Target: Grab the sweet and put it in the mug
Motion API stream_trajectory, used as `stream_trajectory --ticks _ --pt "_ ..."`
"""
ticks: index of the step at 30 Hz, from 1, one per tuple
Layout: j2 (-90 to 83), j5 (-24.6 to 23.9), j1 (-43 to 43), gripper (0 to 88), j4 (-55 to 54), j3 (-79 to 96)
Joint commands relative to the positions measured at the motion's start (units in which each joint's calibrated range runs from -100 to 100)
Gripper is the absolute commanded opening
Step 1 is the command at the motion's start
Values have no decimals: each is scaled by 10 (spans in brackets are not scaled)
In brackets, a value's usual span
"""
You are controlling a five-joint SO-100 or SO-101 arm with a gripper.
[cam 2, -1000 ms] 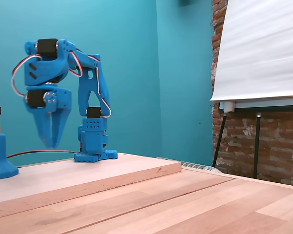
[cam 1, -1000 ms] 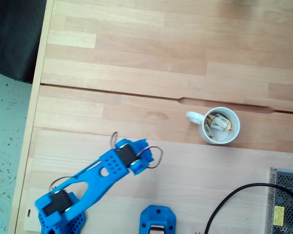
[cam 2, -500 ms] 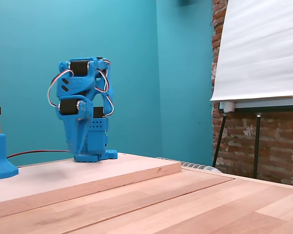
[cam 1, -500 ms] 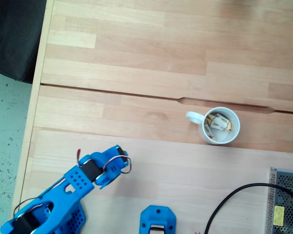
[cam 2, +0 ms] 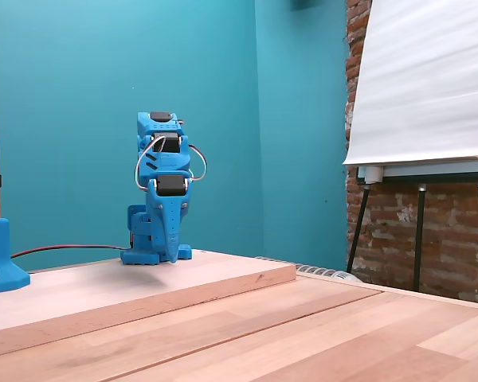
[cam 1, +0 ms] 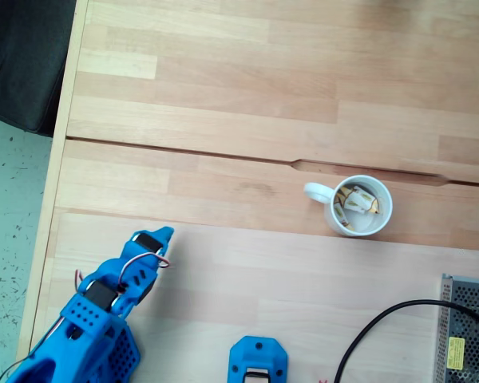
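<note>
Blue plastic arm is folding low at seven o'clock of the table point(cam 1: 247, 88) in the top-down fixed view; its gripper point(cam 1: 161, 234) is showing jaws together, empty. I am judging delivery done: the sweet point(cam 1: 356, 201) is lying inside the mug point(cam 1: 371, 229) at three o'clock. Next, parking. The side fixed view is showing the gripper point(cam 2: 164, 256) pointing down.

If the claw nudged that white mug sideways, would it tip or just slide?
The mug looks squat and wide-mouthed, so it would probably slide across the smooth wooden table rather than tip. A push on its handle might spin it. The sweets inside add little weight.
</note>
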Motion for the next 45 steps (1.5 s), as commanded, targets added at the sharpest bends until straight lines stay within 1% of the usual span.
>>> stream_trajectory --ticks 1,12,15,26,45 --pt "-69 7 -20 39 -27 29" --pt "-248 26 -125 39 -28 131" --pt "-290 27 -141 39 -28 153" --pt "-369 25 -154 37 -28 191" --pt "-375 26 -149 37 -28 196"
